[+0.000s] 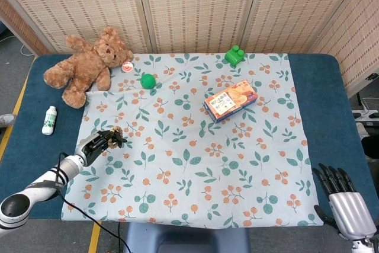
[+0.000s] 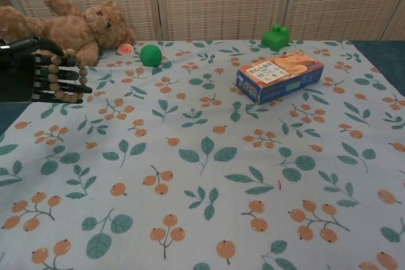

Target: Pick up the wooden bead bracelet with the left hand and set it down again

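Note:
The wooden bead bracelet (image 2: 68, 77) hangs looped over the dark fingers of my left hand (image 2: 38, 74) at the left edge of the chest view, above the floral cloth. From the head view the same left hand (image 1: 98, 144) holds the bracelet (image 1: 114, 135) over the cloth's left side, with the arm reaching in from the lower left. At the bottom right corner of the head view, my right hand (image 1: 345, 204) is in the air beside the cloth with straight, spread fingers and nothing in it.
A teddy bear (image 1: 86, 65) lies at the back left. A green ball (image 1: 148, 80) and a small red-white item (image 1: 126, 67) sit close by. A snack box (image 1: 230, 100) lies mid-cloth, a green brick (image 1: 234, 55) behind it. A white bottle (image 1: 49, 119) lies off the floral cloth (image 1: 195, 164).

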You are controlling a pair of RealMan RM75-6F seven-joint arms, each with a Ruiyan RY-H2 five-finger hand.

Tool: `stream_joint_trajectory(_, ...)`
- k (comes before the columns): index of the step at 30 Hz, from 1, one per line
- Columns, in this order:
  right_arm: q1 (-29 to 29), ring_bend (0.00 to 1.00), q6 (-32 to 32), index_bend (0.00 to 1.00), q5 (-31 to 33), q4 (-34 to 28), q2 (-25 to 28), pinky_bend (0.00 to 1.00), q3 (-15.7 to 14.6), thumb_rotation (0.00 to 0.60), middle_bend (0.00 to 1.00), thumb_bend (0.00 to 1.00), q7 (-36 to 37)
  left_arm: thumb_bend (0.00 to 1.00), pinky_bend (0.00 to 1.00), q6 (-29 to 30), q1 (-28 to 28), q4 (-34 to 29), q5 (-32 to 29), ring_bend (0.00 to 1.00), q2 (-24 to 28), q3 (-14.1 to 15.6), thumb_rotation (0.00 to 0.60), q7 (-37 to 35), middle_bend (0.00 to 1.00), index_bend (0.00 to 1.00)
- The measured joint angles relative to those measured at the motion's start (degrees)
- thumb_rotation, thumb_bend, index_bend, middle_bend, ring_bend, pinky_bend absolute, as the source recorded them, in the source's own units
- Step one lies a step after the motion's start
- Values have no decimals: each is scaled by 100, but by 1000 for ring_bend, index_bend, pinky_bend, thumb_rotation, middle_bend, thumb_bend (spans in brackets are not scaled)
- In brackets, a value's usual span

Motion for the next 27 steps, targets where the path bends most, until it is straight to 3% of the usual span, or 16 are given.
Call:
stream_joint_trajectory(4, -8, 0, 18, 0, -15, 5, -2, 0, -3, 600, 0, 217, -6, 920, 26, 36, -10, -42, 92, 287, 23, 17, 445, -141, 618, 611)
stream_joint_trajectory(7, -11, 0, 27, 0, -10, 6, -1, 0, 2, 600, 0, 217, 4, 994, 26, 36, -9, -85, 161, 287, 45, 21, 442, -249, 610, 596)
stream_joint_trajectory(11, -10, 0, 24, 0, -32, 10, -3, 0, -8, 600, 0, 217, 4, 1000, 26, -36, -2, -121, 213, 285, 68, -2, 544, -411, 580, 565)
stream_joint_trajectory(14, -12, 0, 24, 0, -34, 9, -4, 0, -10, 600, 0, 217, 2, 1000, 24, -89, 18, -141, 259, 277, 53, -44, 550, -514, 568, 552)
stream_joint_trajectory(17, -18, 0, 38, 0, -29, 7, 3, 0, -7, 600, 0, 217, 12, 917, 22, -137, 78, -160, 361, 266, 4, -121, 344, -529, 543, 483)
stream_joint_trajectory(19, -21, 0, 43, 0, -31, 8, 8, 0, -8, 600, 0, 217, 23, 713, 22, -166, 132, -166, 451, 259, -46, -181, 207, -515, 529, 447)
stream_joint_trajectory(22, -23, 0, 47, 0, -39, 8, 16, 0, -11, 600, 0, 217, 35, 555, 22, -202, 194, -156, 607, 250, -113, -247, 85, -472, 518, 433)
stream_joint_trajectory(24, -27, 0, 60, 0, -42, 10, 21, 0, -11, 600, 0, 217, 43, 514, 22, -197, 225, -147, 692, 248, -154, -271, 31, -456, 516, 433)
stream_joint_trajectory(27, -33, 0, 75, 0, -48, 10, 31, 0, -11, 600, 0, 217, 65, 484, 22, -226, 246, -141, 721, 247, -177, -287, 2, -496, 512, 447)
